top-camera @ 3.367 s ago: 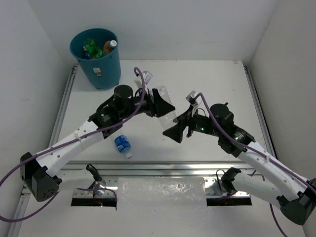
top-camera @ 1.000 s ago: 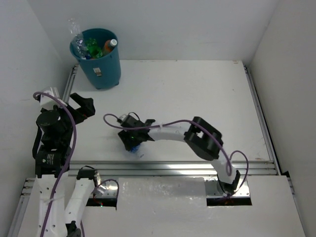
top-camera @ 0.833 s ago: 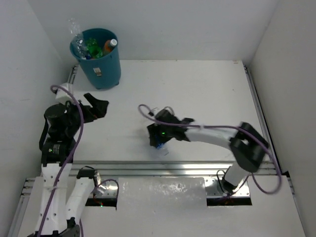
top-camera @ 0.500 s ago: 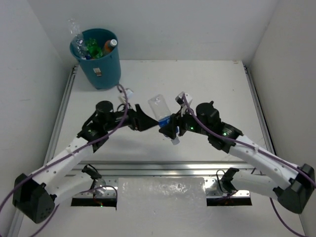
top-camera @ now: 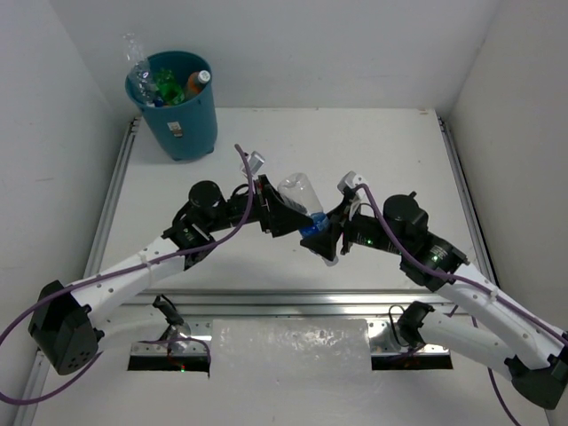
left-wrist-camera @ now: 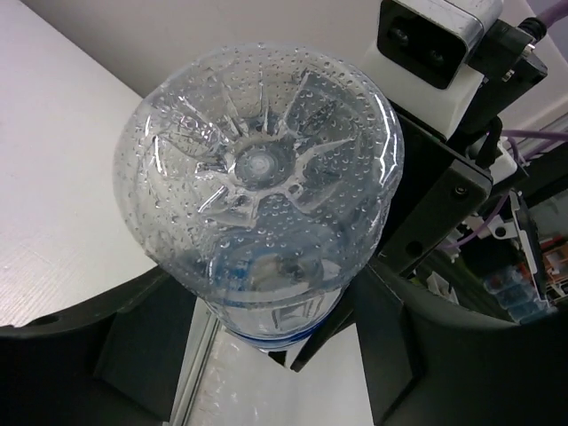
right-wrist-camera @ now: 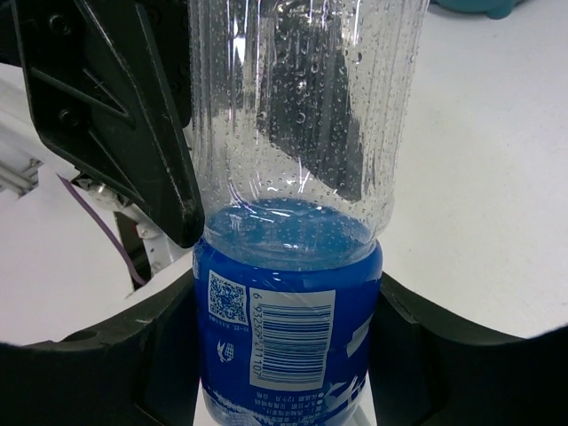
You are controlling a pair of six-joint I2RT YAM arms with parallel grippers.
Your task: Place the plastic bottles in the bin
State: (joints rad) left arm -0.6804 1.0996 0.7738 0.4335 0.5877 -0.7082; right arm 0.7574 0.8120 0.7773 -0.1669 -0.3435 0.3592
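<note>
A clear plastic bottle with a blue label hangs tilted above the middle of the table, between both arms. My right gripper is shut on its blue-labelled part, with a finger pressed against each side. My left gripper is closing around the clear base end, its dark fingers on either side of the bottle. The teal bin stands at the far left corner. It holds a green bottle, an orange one and a clear one leaning over its rim.
Aluminium rails run along the table's front edge and left side. White walls close in the left, back and right. The left gripper's fingers show up close in the right wrist view.
My right arm picked the blue-labelled bottle up from the front left of the table and carried it to the middle. My left arm swung in from the left and is now closing its jaws on the clear end.
</note>
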